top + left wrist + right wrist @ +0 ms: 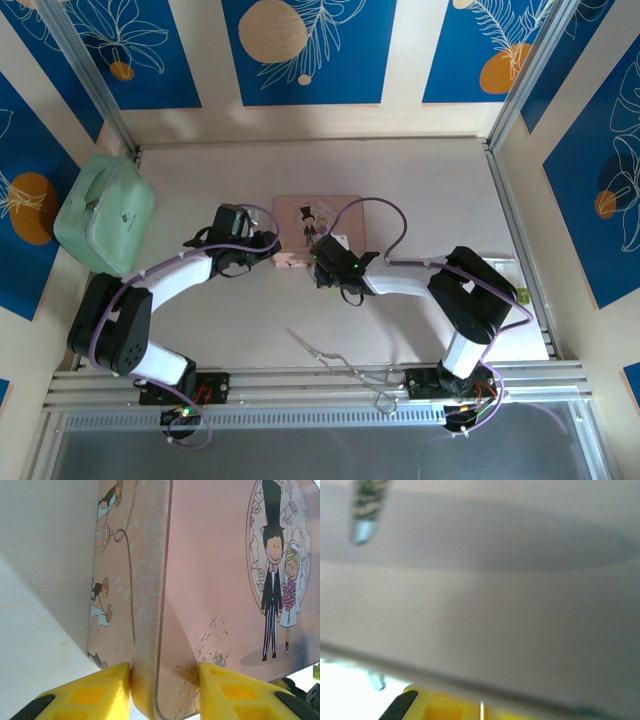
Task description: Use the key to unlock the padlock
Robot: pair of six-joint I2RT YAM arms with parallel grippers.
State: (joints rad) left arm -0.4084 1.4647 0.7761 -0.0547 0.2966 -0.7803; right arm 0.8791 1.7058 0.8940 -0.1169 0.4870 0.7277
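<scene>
The pink tin (316, 222) occupies the table (430, 190) centre. The left pincer (165, 675) clamps its corner, and the right arm (405, 285) crowds its near edge. A green case (105, 215) blocks the left. A wire tool (335, 357) lies near the front. Far strip: open.

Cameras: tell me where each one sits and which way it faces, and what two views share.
Top external: above and behind the arms, looking down on the table; the left arm and right arm show.
Left wrist: on the left arm, looking along the left gripper at the pink tin; its yellow fingers pinch the tin's edge.
Right wrist: on the right arm, close against a blurred pinkish surface; parts of both yellow fingers show.
Shared: top external and left wrist both show the pink tin.
</scene>
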